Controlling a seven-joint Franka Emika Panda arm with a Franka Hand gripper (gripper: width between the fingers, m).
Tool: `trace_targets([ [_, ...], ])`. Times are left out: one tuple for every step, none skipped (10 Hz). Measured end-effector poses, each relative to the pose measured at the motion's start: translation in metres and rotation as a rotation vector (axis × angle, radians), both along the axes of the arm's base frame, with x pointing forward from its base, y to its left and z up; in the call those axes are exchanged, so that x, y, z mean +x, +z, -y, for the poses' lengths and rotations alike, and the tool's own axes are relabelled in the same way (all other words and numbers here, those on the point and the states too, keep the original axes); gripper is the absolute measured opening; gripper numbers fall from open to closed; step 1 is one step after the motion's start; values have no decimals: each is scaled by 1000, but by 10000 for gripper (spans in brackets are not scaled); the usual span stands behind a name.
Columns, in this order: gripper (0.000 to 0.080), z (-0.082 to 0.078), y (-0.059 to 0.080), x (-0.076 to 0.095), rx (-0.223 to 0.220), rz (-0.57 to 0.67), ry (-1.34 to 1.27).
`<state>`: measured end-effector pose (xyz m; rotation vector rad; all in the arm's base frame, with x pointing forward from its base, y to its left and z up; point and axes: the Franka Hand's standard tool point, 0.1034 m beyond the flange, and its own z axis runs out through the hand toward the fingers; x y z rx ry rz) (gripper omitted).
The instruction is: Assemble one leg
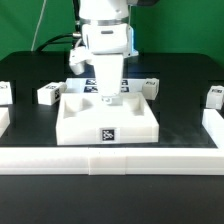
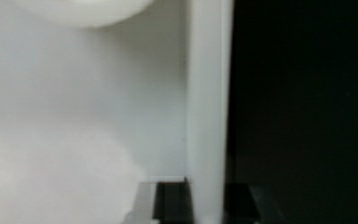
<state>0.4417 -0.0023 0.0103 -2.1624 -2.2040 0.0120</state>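
The large white tray-like top [image 1: 80, 122] lies in the middle of the black table, its front just short of the white wall. My gripper [image 1: 107, 97] reaches straight down onto the top's far rim. In the wrist view the top [image 2: 69, 120] fills most of the picture. A narrow white rim strip runs between my dark fingertips [image 2: 167, 205], and my gripper [image 2: 208, 205] is closed on that strip. Small white legs with marker tags lie loose on the table: one [image 1: 48, 93] toward the exterior view's left, one [image 1: 148, 86] toward its right. None is held.
Two more small white tagged blocks lie at the far left [image 1: 5, 93] and far right [image 1: 213, 97] of the exterior view. A low white wall [image 1: 110, 160] runs along the front and up both sides. A green backdrop stands behind.
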Motion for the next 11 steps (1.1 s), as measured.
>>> trace_targets([
  [61, -13, 0, 8, 5, 8, -16],
  [61, -23, 0, 17, 10, 18, -22],
  [61, -31, 0, 24, 11, 22, -47],
  [61, -41, 0, 31, 12, 28, -66],
  [61, -50, 0, 36, 13, 31, -85],
  [61, -61, 0, 44, 17, 38, -106],
  [61, -70, 1, 51, 18, 42, -96],
  [61, -77, 1, 59, 17, 45, -73],
  [61, -81, 0, 62, 14, 32, -54],
  [61, -82, 0, 62, 12, 22, -52],
  [61, -82, 1, 62, 10, 15, -53],
])
